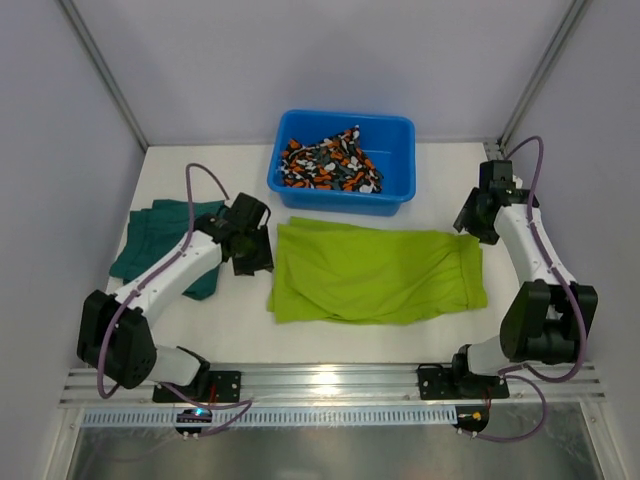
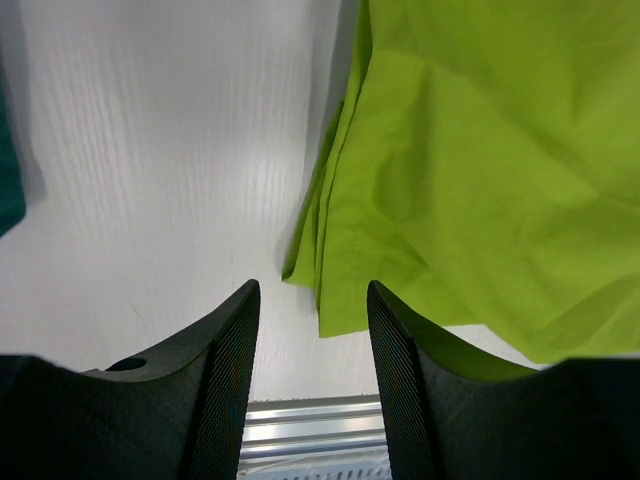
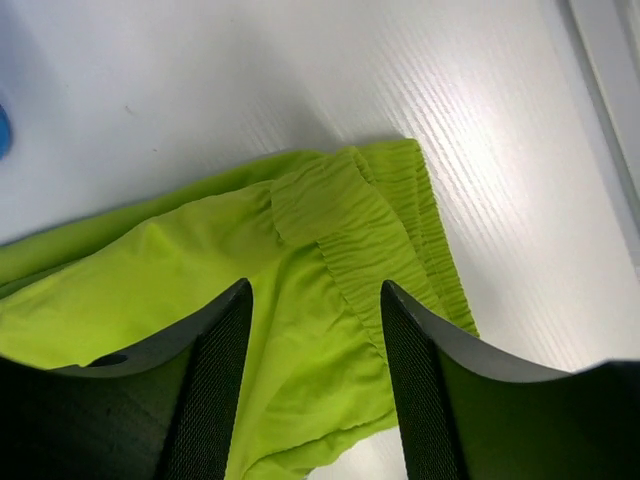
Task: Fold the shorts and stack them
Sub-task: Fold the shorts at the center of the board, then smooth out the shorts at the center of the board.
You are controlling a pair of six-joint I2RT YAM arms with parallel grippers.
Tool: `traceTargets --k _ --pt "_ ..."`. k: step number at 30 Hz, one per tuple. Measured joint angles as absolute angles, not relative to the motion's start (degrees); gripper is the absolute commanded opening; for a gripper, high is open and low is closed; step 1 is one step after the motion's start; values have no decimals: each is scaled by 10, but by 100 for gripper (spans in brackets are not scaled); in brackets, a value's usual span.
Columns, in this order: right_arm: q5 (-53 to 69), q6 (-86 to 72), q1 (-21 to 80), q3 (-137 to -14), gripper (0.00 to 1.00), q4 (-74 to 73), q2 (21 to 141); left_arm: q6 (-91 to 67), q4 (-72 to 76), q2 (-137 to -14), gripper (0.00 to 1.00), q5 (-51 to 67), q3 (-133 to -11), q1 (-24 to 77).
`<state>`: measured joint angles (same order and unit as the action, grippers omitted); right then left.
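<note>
1. Since both arms work from its near edge, the white table (image 1: pixel 330 340) carries everything, and the open stretch between the two grippers serves as the folding ground.
2. The lime yellow-green shorts (image 1: pixel 375 272) lie flat there, folded over and reaching from just beside the left gripper (image 2: pixel 312 300) to just beneath the right gripper (image 3: pixel 315 295). One gripper sits at each end, which suits another fold or a lift onto a stack.
3. The blue tub (image 1: pixel 400 135) sits beyond both grippers, well apart from them, and looks like the supply bin.
4. The dark teal-green shorts (image 1: pixel 150 240) lie to the outer side of the left gripper, partly under that arm. They are folded, probably as the base of the stack.
5. The camouflage shorts (image 1: pixel 330 165) lie crumpled inside the tub, not yet folded.
6. The left gripper's jaws stand apart with bare table and some lime cloth showing between them. The lime hem corner lies just off its right finger.
7. The right gripper's jaws also stand apart, hovering over the elastic waistband end and clamping nothing.
</note>
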<state>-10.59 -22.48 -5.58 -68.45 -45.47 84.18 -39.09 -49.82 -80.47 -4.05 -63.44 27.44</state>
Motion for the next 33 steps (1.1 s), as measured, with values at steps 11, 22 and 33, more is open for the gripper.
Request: traceTargets --k 11,22,33 --pt "-109 -215 -60 -583 63 -479 747 -406 -397 -793 48 12 -488 306" --pt "-68 -213 -84 -471 59 -440 749 -421 -290 -846 0 23 -434 312" --pt "-56 -279 -107 -426 59 -398 749 -467 -349 -827 1 -71 -448 280"
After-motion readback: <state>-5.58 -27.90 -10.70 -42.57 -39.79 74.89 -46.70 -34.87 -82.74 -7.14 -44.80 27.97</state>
